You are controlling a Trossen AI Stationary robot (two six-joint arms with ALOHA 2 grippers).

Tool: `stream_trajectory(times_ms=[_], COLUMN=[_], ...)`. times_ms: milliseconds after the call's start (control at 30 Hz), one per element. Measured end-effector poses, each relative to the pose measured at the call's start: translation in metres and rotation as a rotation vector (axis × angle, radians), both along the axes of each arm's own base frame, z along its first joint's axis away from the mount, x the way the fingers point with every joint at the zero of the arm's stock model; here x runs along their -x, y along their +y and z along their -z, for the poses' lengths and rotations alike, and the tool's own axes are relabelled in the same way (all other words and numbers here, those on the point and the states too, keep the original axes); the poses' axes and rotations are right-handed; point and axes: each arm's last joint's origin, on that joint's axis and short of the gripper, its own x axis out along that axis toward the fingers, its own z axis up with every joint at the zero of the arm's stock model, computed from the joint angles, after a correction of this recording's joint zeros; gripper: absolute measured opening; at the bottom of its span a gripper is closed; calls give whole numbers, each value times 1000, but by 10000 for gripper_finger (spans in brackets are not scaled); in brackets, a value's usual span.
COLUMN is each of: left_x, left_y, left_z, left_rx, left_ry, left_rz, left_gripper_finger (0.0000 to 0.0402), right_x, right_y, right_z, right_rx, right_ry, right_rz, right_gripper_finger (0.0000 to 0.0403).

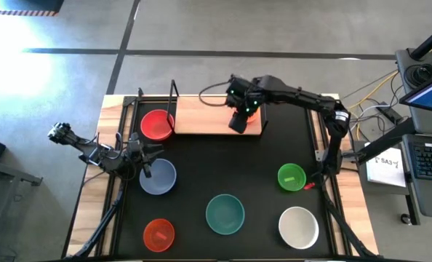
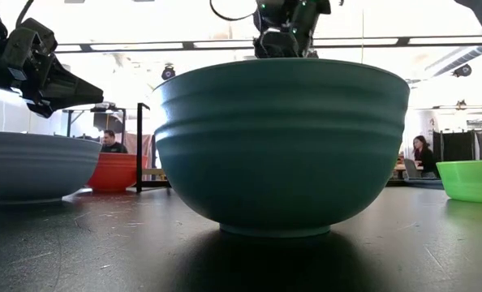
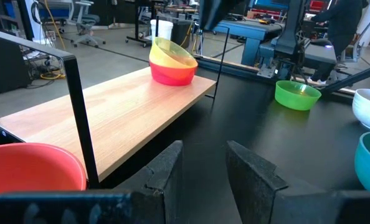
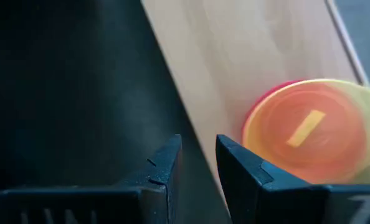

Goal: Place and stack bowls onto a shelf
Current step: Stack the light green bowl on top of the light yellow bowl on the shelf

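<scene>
The right gripper, fingers narrowly parted and empty, hangs above the shelf, whose long axis runs left-right. Just beyond it, at the shelf's right end, the yellow bowl sits tilted in the magenta bowl.

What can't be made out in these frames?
- Yellow bowl nested in magenta bowl on the shelf: hidden in the high view by the right gripper.
- Shelf behind the teal bowl: blocked in the low view.
- Red bowl: cut off by the left wrist view's edge.
- Stack in the right wrist view: blurred.
</scene>
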Motion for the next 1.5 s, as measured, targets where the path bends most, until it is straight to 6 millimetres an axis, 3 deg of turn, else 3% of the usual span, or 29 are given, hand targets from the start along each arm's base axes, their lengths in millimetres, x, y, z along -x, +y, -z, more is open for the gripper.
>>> stream_trajectory(times_ms=[200,467,900,1200,1500], left_x=[0,0,0,0,0], left_y=[0,0,0,0,0], left_z=[0,0,0,0,0], left_rx=[0,0,0,0,0], left_ry=[0,0,0,0,0], left_rz=[0,0,0,0,0], left_gripper_finger=[104,104,104,104,104], right_x=[5,26,63,79,88], right_y=[36,87,169,203,210], right_z=[4,24,61,95,131], right_rx=[-110,-85,-94,-192,-201], right_ry=[139,444,588,562,534], right_rz=[119,340,469,484,479], right_gripper_finger=[94,112,190,214,215])
